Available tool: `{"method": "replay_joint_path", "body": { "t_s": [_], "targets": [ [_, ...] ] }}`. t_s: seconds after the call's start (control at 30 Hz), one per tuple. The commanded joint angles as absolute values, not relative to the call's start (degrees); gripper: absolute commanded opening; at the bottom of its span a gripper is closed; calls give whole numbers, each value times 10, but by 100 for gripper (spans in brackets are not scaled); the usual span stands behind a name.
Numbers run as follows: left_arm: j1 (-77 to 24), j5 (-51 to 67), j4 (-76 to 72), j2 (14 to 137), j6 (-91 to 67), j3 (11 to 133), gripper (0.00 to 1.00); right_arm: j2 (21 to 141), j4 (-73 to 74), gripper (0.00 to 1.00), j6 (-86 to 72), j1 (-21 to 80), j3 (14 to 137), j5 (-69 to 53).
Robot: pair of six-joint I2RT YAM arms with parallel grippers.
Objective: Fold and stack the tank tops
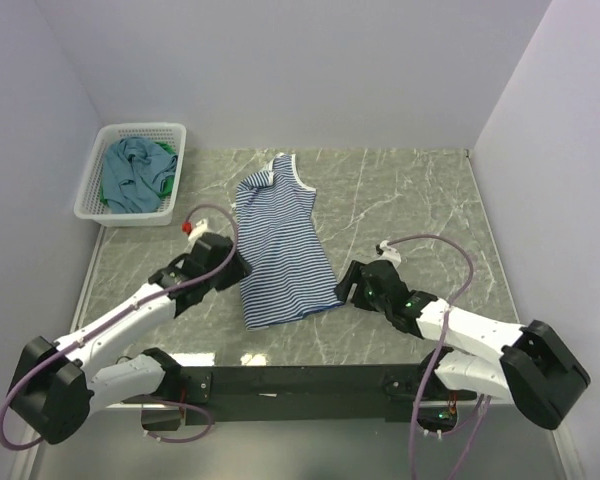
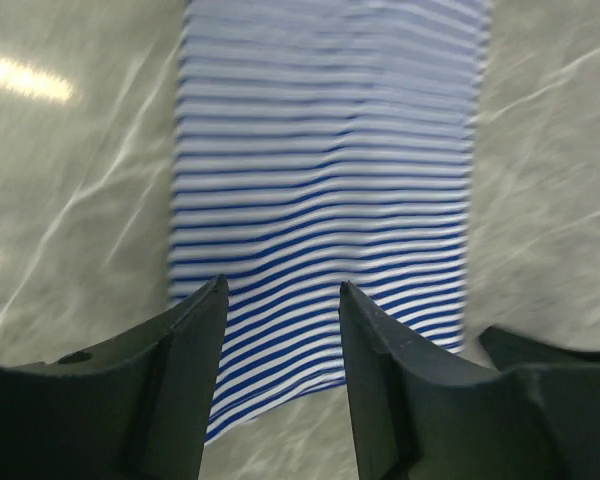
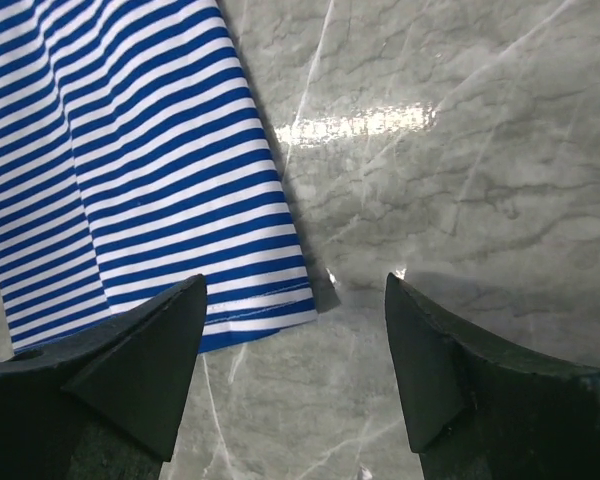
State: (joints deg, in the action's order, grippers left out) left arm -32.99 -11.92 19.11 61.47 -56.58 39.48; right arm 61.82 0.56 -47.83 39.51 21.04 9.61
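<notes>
Roughly central on the worktop [image 1: 410, 200], the striped tank top [image 1: 280, 250] lies flat as a long strip. The left fingers [image 2: 180, 370] stand apart over its left edge, gripping nothing; that wrist view is blurred. The right fingers [image 3: 160, 350] gape wide beside its near right corner, also empty. In the basket [image 1: 140, 128], the teal tank top [image 1: 132, 172] covers most of the green tank top [image 1: 169, 151].

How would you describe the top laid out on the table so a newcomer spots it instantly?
On the grey marble table, look between the left hand and right hand. The striped tank top lies spread there, straps toward the far wall. It alone has navy-and-white stripes; the plain teal top is crumpled in the white basket at the far left.
</notes>
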Motion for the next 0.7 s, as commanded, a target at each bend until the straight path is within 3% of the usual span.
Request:
{"method": "replay_joint_path", "body": {
  "t_s": [0.0, 0.23, 0.3, 0.37, 0.47, 0.5, 0.53, 0.6, 0.63, 0.67],
  "targets": [
    [-338, -124, 175, 564, -609, 344, 55, 656, -54, 78, -497, 403, 214, 88],
    [-366, -94, 128, 575, -645, 278, 69, 722, -83, 73, -510, 426, 228, 89],
    [-371, -83, 98, 602, -651, 265, 69, 743, -85, 67, -510, 428, 237, 85],
    [-379, -88, 90, 633, -656, 264, 63, 753, -86, 60, -509, 428, 246, 85],
    [-381, -95, 76, 670, -653, 269, 51, 759, -89, 36, -507, 427, 254, 84],
    [-381, -96, 73, 678, -651, 271, 45, 760, -87, 19, -505, 428, 257, 85],
    [-381, -98, 78, 685, -647, 276, 27, 759, -78, 12, -503, 428, 261, 87],
    [-381, -121, 97, 699, -636, 309, 13, 753, -62, 0, -497, 426, 280, 90],
    [-381, -131, 123, 700, -621, 341, 1, 748, -35, 0, -486, 427, 290, 104],
    [-381, -141, 135, 699, -614, 358, 1, 731, -19, 0, -480, 425, 311, 113]
  ]
}}
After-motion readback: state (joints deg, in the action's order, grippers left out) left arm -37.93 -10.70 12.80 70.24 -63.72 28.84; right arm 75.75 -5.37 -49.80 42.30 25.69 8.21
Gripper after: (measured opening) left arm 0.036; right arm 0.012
